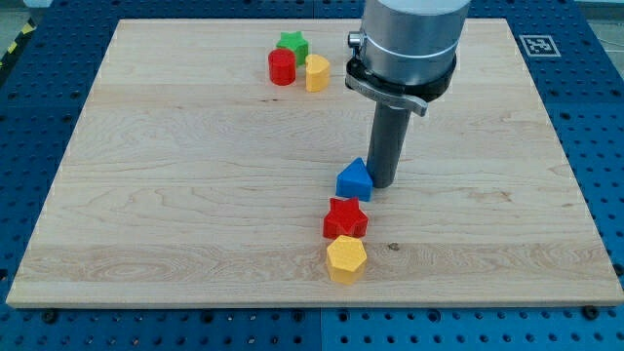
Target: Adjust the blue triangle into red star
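Blue triangle against my tip, above red star, on wooden board; no fingers.

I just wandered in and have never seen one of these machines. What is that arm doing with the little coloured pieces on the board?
The arm is nudging blocks around a wooden board with a dark rod. My tip sits right beside the blue triangle block, on its right in the view. The red star block lies just below the triangle, with a yellow hexagonal block below that. A green star block, a red cylinder block and another yellow block cluster near the view's top.
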